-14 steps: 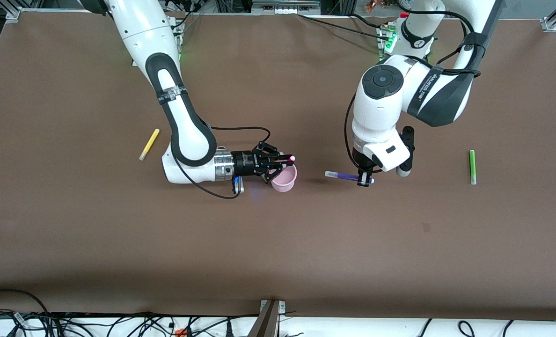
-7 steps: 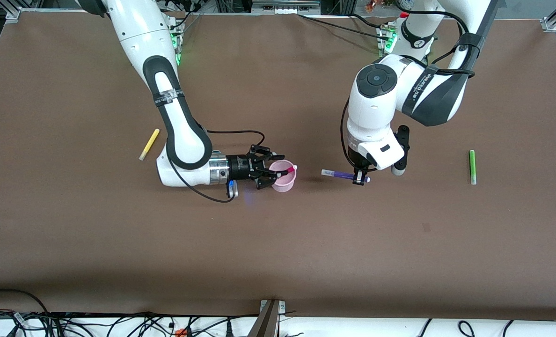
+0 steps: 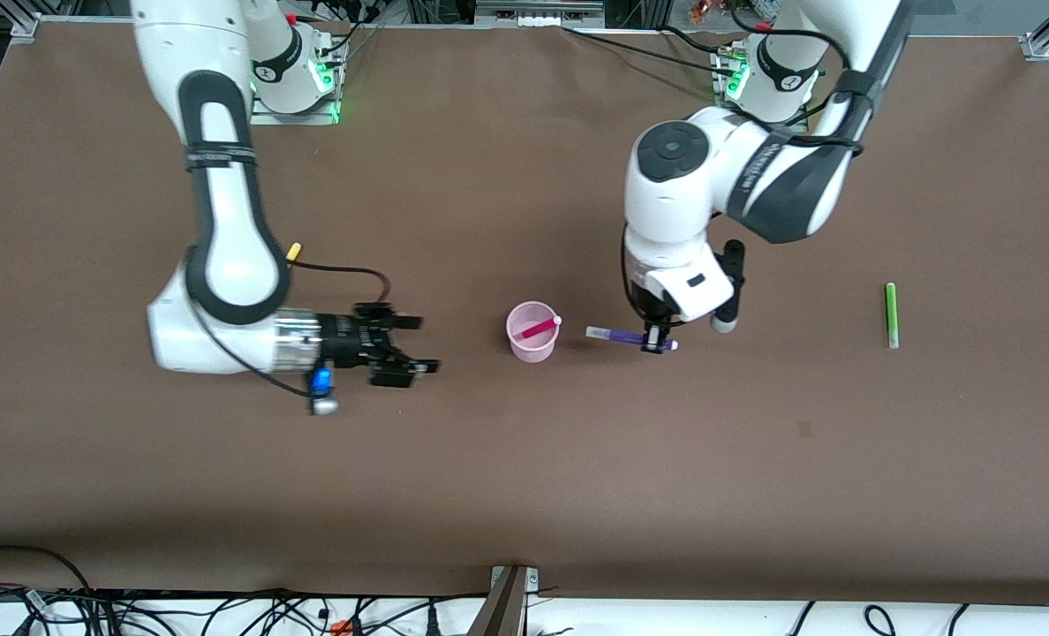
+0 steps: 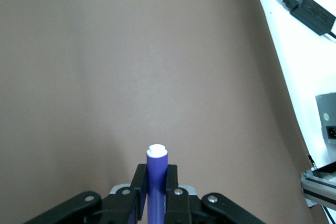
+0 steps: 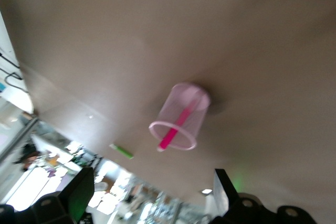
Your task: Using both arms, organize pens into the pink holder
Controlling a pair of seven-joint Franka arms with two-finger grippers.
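Magenta pen (image 3: 539, 329) leans in the pink holder (image 3: 532, 344); right gripper (image 3: 405, 345) spread wide and empty at its 9 o'clock — left gripper (image 3: 657, 340) clamps the purple pen (image 3: 611, 335) at its 3 o'clock, presumably next in.

One pen (image 3: 539, 329) leans inside the holder (image 3: 532, 344); another pen (image 3: 614, 335) hangs just beside it, toward the left arm's end of the worktop (image 3: 524, 477).

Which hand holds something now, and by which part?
The left hand grips the purple pen near one end. The right hand holds nothing.
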